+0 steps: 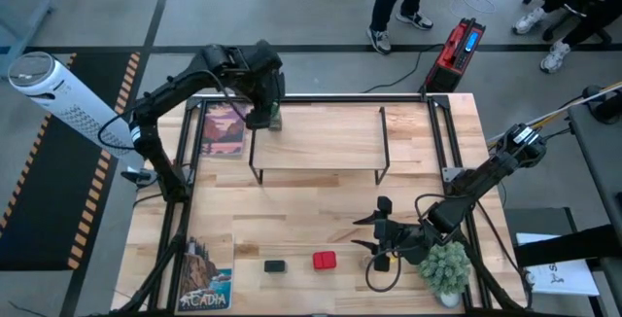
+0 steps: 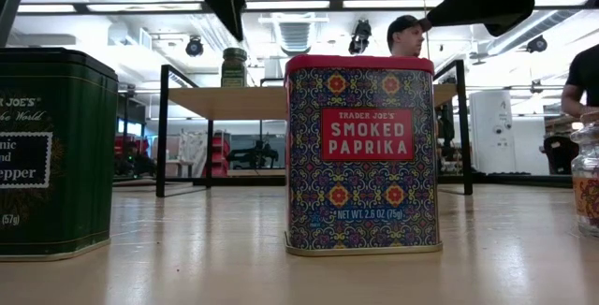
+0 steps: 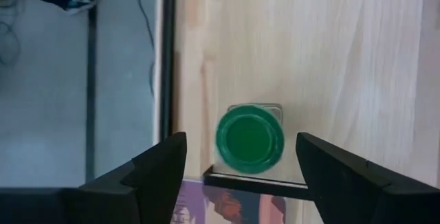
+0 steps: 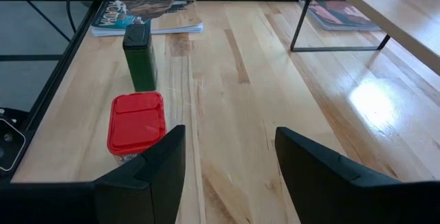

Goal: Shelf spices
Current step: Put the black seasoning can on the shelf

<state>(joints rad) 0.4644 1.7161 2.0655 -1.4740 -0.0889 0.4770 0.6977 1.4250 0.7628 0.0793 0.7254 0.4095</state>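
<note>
Directly beneath the spread left pincer stands the green-lidded jar on the shelf; lift straight up, avoiding the lid.

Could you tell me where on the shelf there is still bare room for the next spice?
The shelf is bare except at its left end, where the green-lidded jar stands under the open left hand. Middle and right end are free.

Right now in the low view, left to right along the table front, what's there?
Dark green tin → red-lidded smoked paprika tin → glass jar cut by the right edge. The green-lidded jar stands farther back on the shelf.
</note>
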